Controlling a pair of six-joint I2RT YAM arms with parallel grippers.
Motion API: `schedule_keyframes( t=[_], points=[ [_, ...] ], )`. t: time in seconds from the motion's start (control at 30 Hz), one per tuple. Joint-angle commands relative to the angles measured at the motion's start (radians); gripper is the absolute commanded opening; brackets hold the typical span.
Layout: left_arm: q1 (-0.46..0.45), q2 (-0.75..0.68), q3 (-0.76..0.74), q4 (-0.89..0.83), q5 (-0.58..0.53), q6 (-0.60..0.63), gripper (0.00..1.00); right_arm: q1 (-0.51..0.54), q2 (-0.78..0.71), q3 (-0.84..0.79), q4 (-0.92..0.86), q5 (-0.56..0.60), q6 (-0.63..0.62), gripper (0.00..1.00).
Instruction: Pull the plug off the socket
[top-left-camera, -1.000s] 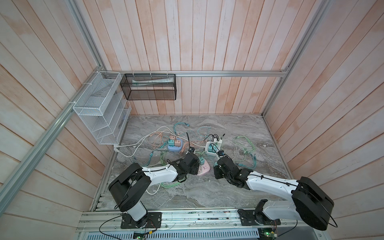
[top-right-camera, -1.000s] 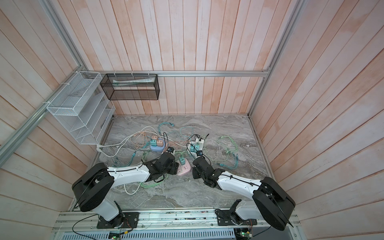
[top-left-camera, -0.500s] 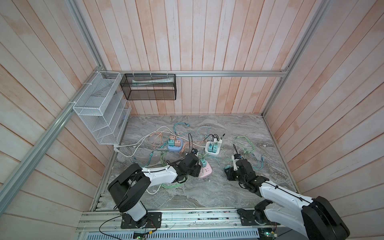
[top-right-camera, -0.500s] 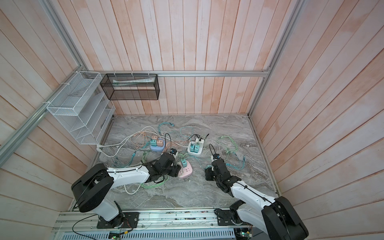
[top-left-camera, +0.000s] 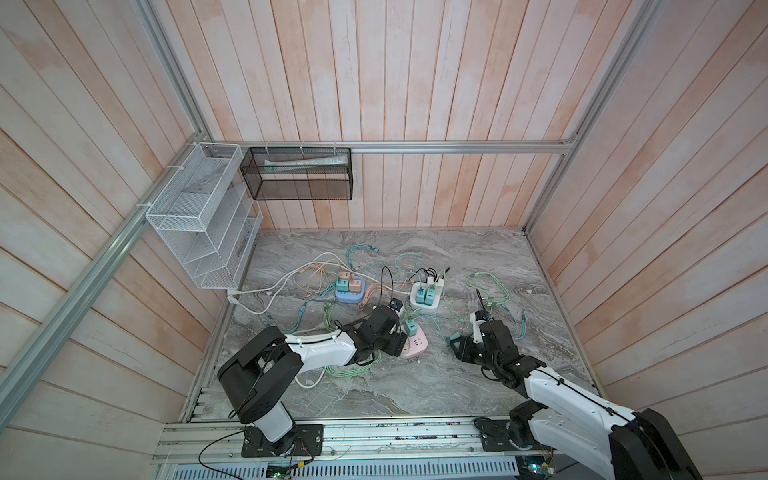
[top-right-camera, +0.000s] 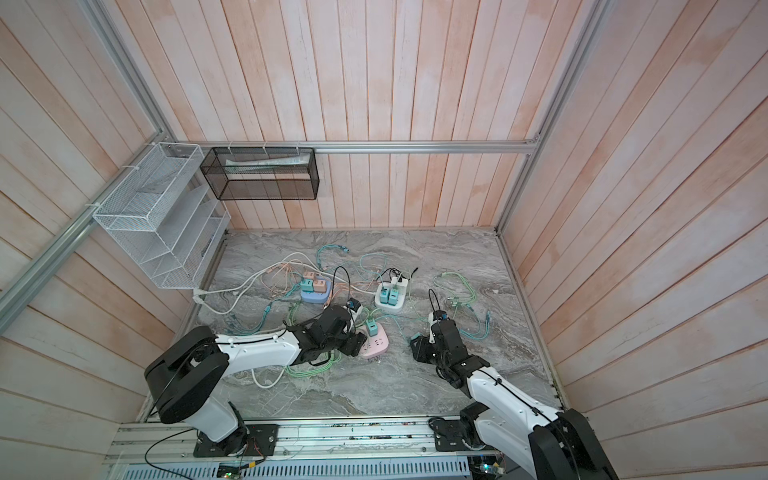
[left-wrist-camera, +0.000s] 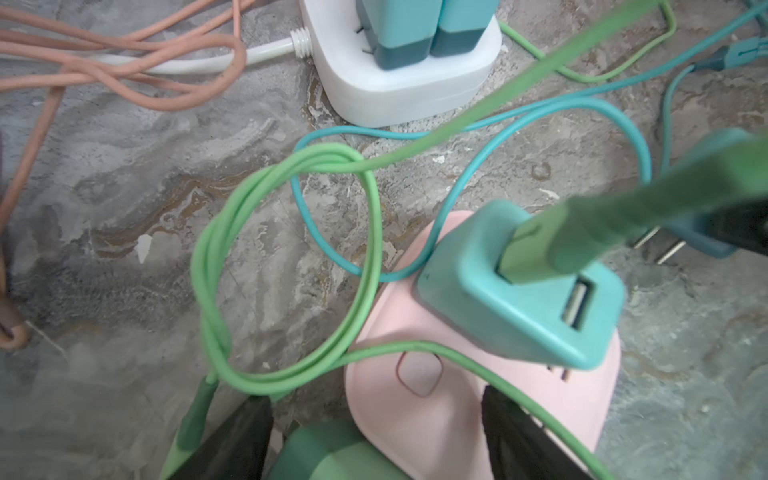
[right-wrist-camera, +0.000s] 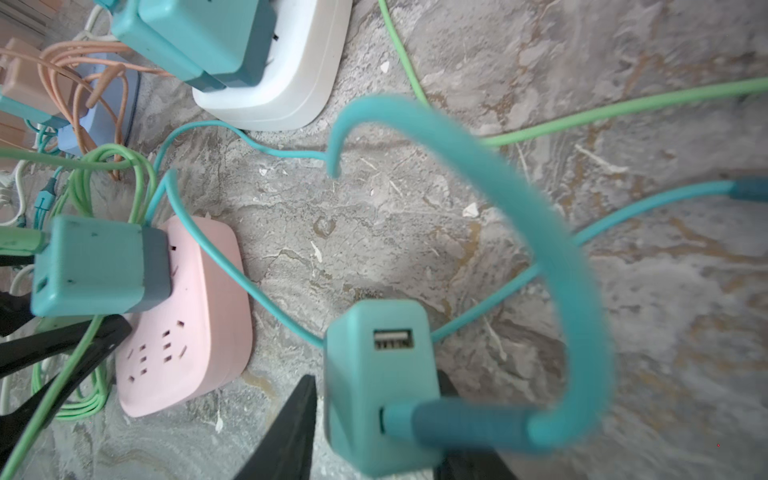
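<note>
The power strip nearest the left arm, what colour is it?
Pink. The power strip shows best in the right wrist view.

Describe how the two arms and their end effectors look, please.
The left arm and right arm have white shells on the long links, bulky black joint housings and black wrists. Thin black cables run along them. The left end effector and right end effector each have two flat, black, tapering fingers.

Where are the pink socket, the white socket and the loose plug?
pink socket (right-wrist-camera: 208, 357): right wrist view, on its top face.
white socket (left-wrist-camera: 399, 91): left wrist view, on its front wall.
loose plug (right-wrist-camera: 374, 386): right wrist view, below its USB port.
</note>
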Motion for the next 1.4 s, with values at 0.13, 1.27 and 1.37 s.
schedule_keyframes(
  t=[0.13, 1.27, 1.37],
  points=[
    [-0.005, -0.085, -0.023, -0.029, -0.046, -0.018, 0.87, -0.012, -0.087, 0.052, -0.177, 0.159, 0.065, 0.63],
    [0.09, -0.068, 0.015, -0.219, -0.115, -0.053, 0.86, 0.518, 0.253, 0.284, 0.168, 0.359, -0.23, 0.48],
    [0.093, -0.07, 0.002, -0.258, -0.137, -0.047, 0.85, 0.526, 0.31, 0.313, 0.177, 0.351, -0.227, 0.52]
  ],
)
